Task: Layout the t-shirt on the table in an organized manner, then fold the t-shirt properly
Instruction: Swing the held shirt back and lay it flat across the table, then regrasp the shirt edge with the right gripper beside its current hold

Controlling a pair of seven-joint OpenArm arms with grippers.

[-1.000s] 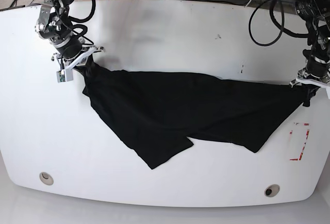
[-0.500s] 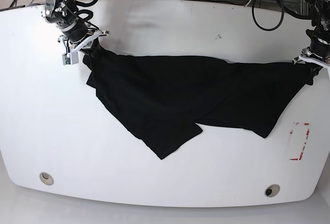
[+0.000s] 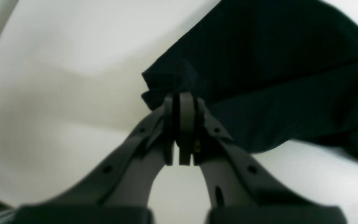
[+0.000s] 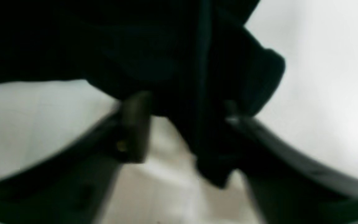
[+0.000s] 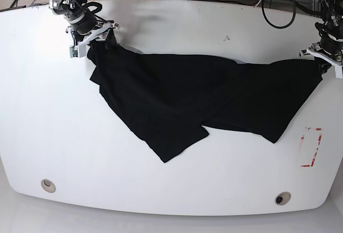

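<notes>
Covering white table (image 5: pixel 171 24), black t-shirt (image 5: pixel 193 94)

Blurred black t-shirt (image 4: pixel 172 62) fabric hangs between the right gripper's (image 4: pixel 182 124) parted jaws, above the white table (image 4: pixel 322 93).

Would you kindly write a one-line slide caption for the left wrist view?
Left pincer shut on a bunched edge of the black soft fabric t-shirt above the glossy white table.

A: What are the arms built like?
B: Black jointed metal links trailing looped black cables, with white brackets near the jaws.
A: And the fingers (image 3: pixel 186 124)?
B: Dark grey plastic, curved, dotted with small round screw holes.
</notes>
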